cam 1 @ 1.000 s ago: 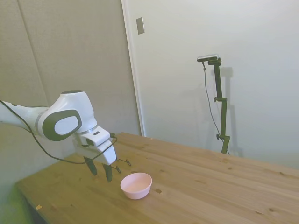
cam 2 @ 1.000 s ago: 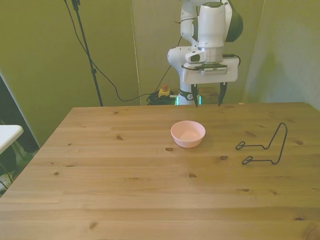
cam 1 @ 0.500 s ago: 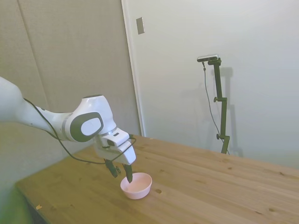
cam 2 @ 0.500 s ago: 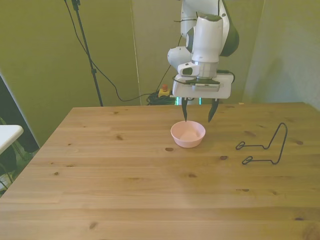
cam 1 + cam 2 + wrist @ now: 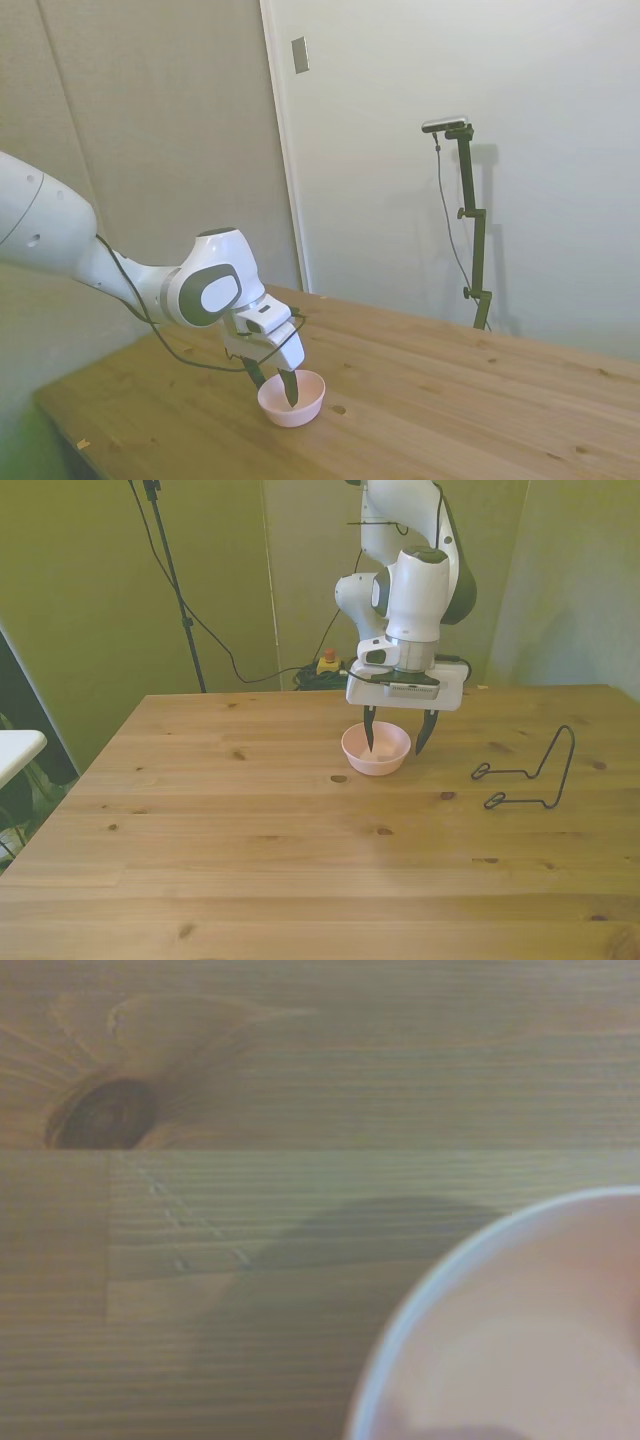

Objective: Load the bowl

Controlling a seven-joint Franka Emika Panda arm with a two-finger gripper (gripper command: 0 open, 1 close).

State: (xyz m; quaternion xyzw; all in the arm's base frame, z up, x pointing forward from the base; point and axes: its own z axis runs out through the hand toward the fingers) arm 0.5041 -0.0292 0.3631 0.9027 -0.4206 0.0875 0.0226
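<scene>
I have brought the white two-finger gripper (image 5: 397, 742) forward from behind the small pale pink round plastic bowl (image 5: 376, 748) and down onto it. A second ago it hung clear of the bowl, near the table's far edge; half a second ago it hovered just above the rim. Now one dark finger (image 5: 290, 388) dips inside the bowl, the other sits outside its wall, the jaws spread.
</scene>
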